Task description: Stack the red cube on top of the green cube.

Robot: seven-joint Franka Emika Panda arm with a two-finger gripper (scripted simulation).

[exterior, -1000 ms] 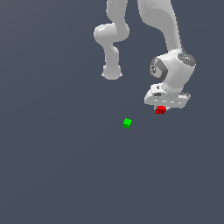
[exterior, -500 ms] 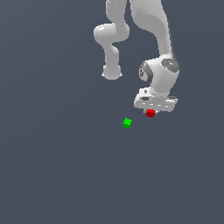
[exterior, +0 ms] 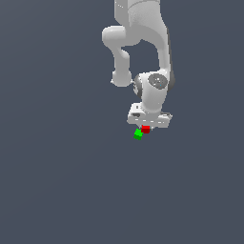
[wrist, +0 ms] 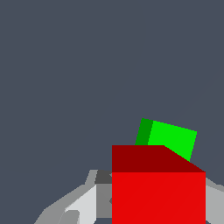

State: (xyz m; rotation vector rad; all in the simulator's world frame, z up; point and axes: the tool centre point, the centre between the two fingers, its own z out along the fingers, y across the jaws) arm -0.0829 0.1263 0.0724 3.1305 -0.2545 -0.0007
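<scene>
In the exterior view my white gripper (exterior: 146,128) is shut on the tiny red cube (exterior: 145,129) and holds it just above the floor. The tiny green cube (exterior: 138,134) rests on the grey floor right beside the red cube, slightly toward the exterior view's left and lower in the picture. In the wrist view the red cube (wrist: 158,192) fills the near part between my fingers (wrist: 83,203), and the green cube (wrist: 171,138) shows just beyond it, partly covered by it.
The plain dark grey floor (exterior: 57,181) surrounds the cubes. The white arm's links (exterior: 138,43) rise above the gripper in the exterior view.
My gripper has carried the red cube toward the exterior view's left, from well apart from the green cube to right next to it. The green cube has not moved.
</scene>
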